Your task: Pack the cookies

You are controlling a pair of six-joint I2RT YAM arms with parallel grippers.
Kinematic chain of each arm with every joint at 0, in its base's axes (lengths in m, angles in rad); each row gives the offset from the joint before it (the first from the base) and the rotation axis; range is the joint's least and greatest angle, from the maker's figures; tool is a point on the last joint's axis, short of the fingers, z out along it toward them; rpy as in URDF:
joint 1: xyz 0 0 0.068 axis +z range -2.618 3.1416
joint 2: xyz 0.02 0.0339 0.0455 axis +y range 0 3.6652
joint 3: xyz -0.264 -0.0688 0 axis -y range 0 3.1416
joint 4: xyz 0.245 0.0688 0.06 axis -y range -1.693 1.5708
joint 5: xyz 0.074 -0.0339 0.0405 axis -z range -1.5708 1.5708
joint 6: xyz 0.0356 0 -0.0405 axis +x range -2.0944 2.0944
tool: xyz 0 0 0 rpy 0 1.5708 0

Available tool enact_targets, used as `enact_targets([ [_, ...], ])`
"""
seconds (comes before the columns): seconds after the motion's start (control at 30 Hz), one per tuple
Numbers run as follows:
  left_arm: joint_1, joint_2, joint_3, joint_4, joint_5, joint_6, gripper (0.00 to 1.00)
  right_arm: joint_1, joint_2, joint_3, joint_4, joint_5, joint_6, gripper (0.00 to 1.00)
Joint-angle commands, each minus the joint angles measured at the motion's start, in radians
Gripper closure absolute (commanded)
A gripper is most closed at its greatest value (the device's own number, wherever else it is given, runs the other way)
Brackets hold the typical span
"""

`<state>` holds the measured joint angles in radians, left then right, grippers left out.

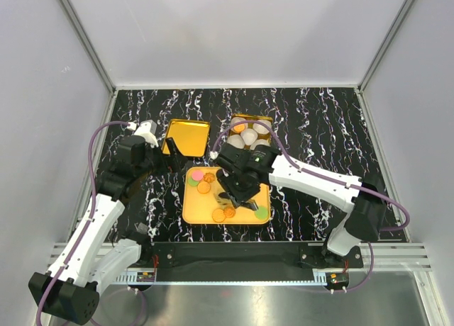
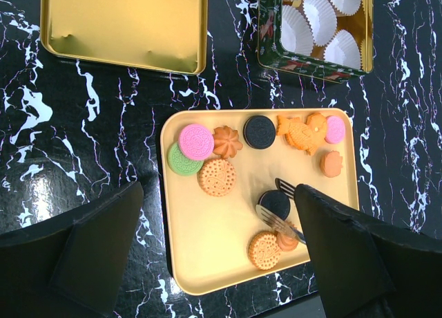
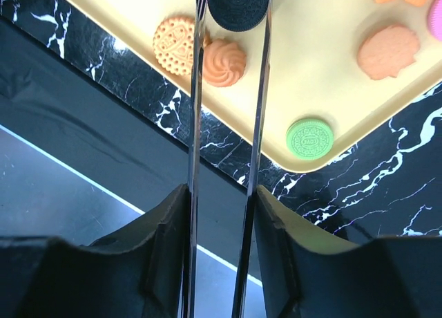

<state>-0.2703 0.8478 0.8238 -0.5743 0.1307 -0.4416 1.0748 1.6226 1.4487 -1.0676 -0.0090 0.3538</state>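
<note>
The cookies lie on a yellow tray [image 1: 195, 209]: a pink one [image 2: 196, 141], a green one [image 2: 182, 160], a black one [image 2: 260, 132] and several orange ones. My right gripper [image 3: 221, 193] is shut on metal tongs [image 3: 195, 124]. The tong blades straddle a second black cookie [image 3: 238, 3], also seen in the left wrist view [image 2: 276, 204]. I cannot tell whether it is lifted. Another green cookie [image 3: 310, 138] lies by the tray's near corner. My left gripper [image 2: 219, 190] is open and empty, high above the table just left of the tray.
A tin box [image 1: 250, 132] with white paper cups [image 2: 298, 33] and one orange cookie stands behind the tray. Its gold lid [image 2: 124, 24] lies upturned to the left. The black marbled tabletop [image 2: 83, 124] surrounds them, and a metal rail [image 1: 234, 259] runs along the near edge.
</note>
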Motion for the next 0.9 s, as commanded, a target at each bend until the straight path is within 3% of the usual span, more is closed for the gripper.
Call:
enact_targets([
  [0.0,0.005,-0.009,-0.003,0.039,0.014,0.006,0.01,-0.026,-0.038,0.056,0.009,0.026,-0.016,0.53],
  [0.47,0.005,-0.007,-0.005,0.042,0.014,0.004,0.01,-0.275,-0.098,0.13,0.063,0.029,-0.081,0.52],
  [0.87,0.005,0.004,-0.005,0.044,0.018,0.006,0.01,-0.526,0.009,0.242,0.142,0.122,-0.128,0.52],
])
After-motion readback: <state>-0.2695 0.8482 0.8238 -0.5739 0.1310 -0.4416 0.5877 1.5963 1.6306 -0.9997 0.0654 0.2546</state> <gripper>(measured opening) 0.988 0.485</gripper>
